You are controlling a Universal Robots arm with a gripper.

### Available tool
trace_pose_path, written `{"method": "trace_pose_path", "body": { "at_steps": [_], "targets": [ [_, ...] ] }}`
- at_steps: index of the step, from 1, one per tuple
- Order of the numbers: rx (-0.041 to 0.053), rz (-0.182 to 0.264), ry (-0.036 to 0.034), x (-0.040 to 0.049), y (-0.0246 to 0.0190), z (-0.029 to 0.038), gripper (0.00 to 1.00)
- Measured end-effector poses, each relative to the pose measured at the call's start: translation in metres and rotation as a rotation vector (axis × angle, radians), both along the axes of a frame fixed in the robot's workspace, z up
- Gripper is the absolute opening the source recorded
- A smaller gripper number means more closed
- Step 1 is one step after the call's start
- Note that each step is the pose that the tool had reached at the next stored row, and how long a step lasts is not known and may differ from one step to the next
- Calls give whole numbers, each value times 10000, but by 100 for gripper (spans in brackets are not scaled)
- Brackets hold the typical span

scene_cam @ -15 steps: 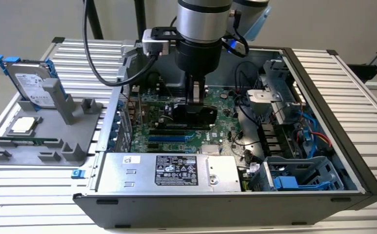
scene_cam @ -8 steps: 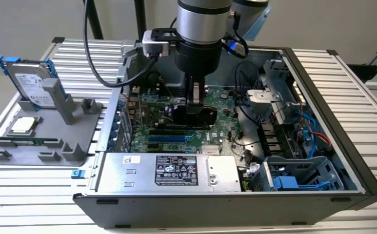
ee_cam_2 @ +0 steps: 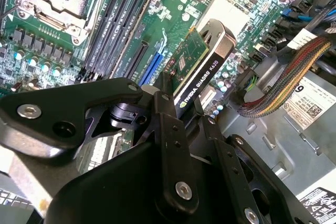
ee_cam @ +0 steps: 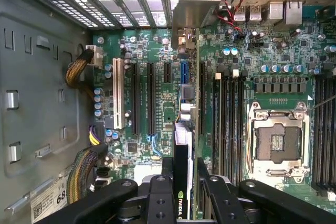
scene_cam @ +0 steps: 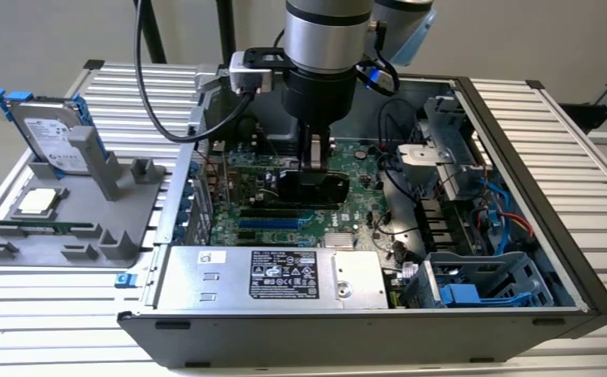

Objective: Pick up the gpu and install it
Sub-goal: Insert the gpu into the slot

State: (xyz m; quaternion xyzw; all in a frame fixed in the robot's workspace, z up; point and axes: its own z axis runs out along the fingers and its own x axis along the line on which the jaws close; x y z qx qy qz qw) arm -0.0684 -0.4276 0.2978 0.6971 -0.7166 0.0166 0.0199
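The gpu [ee_cam_2: 195, 67] is a green card with a black cover, and my gripper [ee_cam_2: 185, 109] is shut on its top edge. In the exterior view the gripper [scene_cam: 318, 166] hangs inside the open computer case [scene_cam: 554, 157], with the gpu [scene_cam: 320, 193] held low over the motherboard [scene_cam: 361, 206]. In the first wrist view the gpu [ee_cam: 182, 148] shows edge-on between the fingers [ee_cam: 166, 174], lined up along the expansion slots beside the blue slot [ee_cam: 184, 72]. A silver bracket [ee_cam: 195, 4] stands at the case's rear openings. Whether the card's edge touches a slot is hidden.
A power supply [scene_cam: 272, 275] fills the case's near side and a blue drive cage [scene_cam: 481, 281] sits at the exterior view's right. Cable bundles [ee_cam_2: 278, 97] run beside the board. The CPU socket [ee_cam: 275, 142] lies open. Outside, a hard drive [scene_cam: 54, 129] stands on a grey fixture [scene_cam: 73, 236].
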Motion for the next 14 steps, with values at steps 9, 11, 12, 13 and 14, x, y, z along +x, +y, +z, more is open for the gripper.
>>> {"method": "trace_pose_path", "body": {
  "at_steps": [9,11,12,13,14],
  "targets": [
    [0,0,0,0,0,-8,0],
    [-2,0,0,0,0,-13,0],
    [-4,0,0,0,0,-16,0],
    [-6,0,0,0,0,-19,0],
    [-8,0,0,0,0,-22,0]
  ]
}}
